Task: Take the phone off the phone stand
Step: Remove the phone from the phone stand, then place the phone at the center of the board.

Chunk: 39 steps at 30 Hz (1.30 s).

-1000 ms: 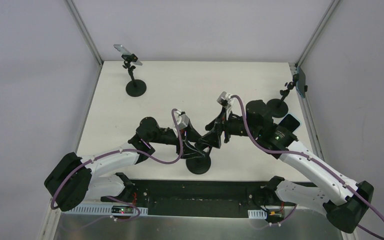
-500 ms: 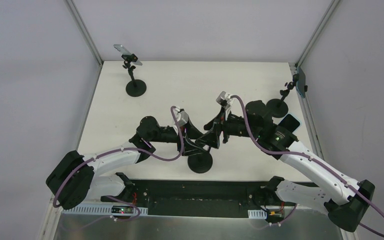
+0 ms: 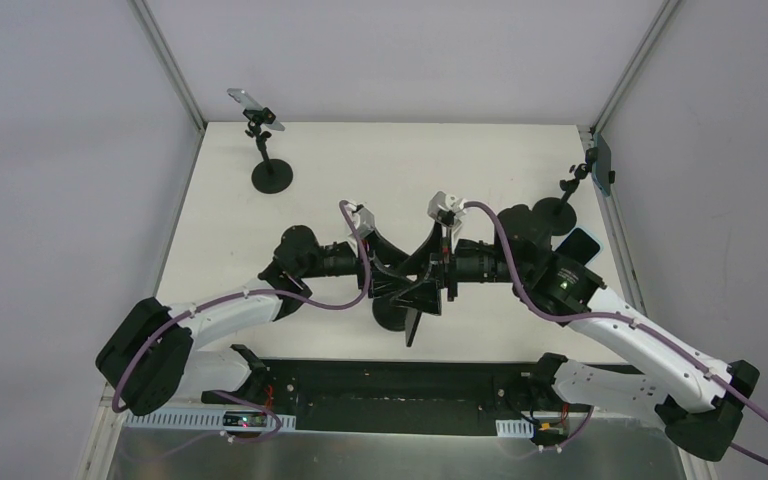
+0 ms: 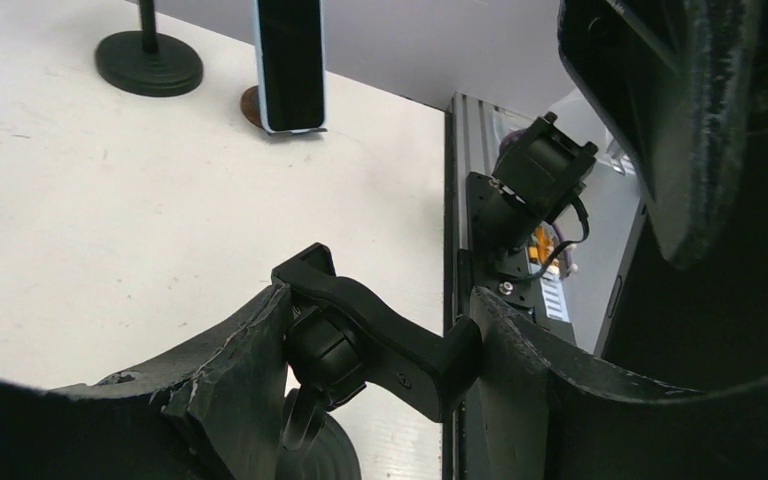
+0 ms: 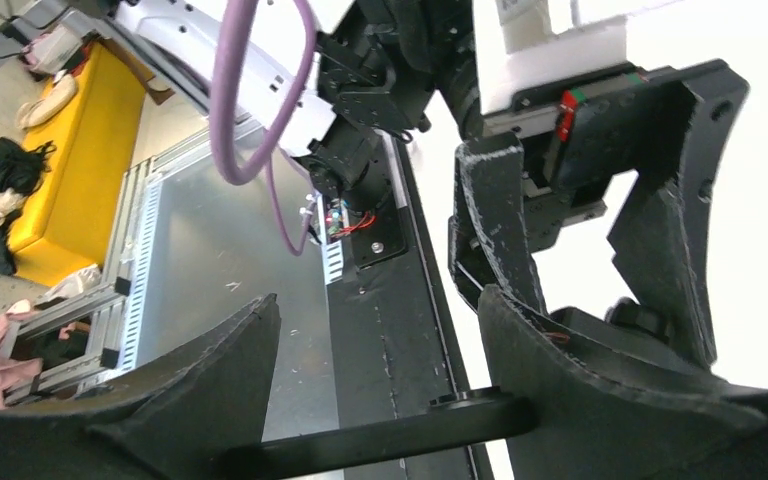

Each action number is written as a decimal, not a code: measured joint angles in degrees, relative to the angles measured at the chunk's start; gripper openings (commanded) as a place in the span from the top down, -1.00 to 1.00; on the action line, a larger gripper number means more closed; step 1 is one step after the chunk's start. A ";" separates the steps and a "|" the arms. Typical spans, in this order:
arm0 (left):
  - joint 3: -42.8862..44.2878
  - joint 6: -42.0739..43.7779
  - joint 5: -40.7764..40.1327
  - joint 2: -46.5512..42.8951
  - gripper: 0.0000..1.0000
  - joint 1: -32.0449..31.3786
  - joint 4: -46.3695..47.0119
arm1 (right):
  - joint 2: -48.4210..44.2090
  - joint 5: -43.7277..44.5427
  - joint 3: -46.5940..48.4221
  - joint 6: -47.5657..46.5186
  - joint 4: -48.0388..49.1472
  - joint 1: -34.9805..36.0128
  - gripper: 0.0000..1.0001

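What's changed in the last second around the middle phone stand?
The left pincer is on the stand, the right pincer on the phone; the base slid away from the near edge, the phone now tilts toward it. The far-left stand and far-right stand stayed put.

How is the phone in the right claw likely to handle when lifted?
Probably stiff: the phone shows as a thin straight slab. Gripped only across its narrow edges by the right claw, it could pivot or slip.

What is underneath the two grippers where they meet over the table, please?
The phone stand's round base shows partly below them, with the dark phone overlapping its right side. From above, the stand's stem and clamp are covered by the left gripper and right gripper.
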 measured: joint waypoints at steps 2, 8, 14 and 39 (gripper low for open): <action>0.02 0.46 -1.51 -0.81 1.00 0.37 -1.57 | -0.57 2.14 0.00 -0.28 -1.16 0.04 1.00; 0.22 5.73 -12.28 -8.72 1.00 2.27 -14.97 | -2.78 18.25 0.00 0.24 -6.49 0.24 1.00; 3.23 12.85 -25.07 -17.86 1.00 2.95 -35.08 | -0.24 36.59 0.15 3.21 -11.61 -1.20 1.00; 5.44 18.53 -40.19 -36.70 1.00 2.97 -63.23 | 43.21 52.52 9.84 9.35 -19.52 -13.90 0.09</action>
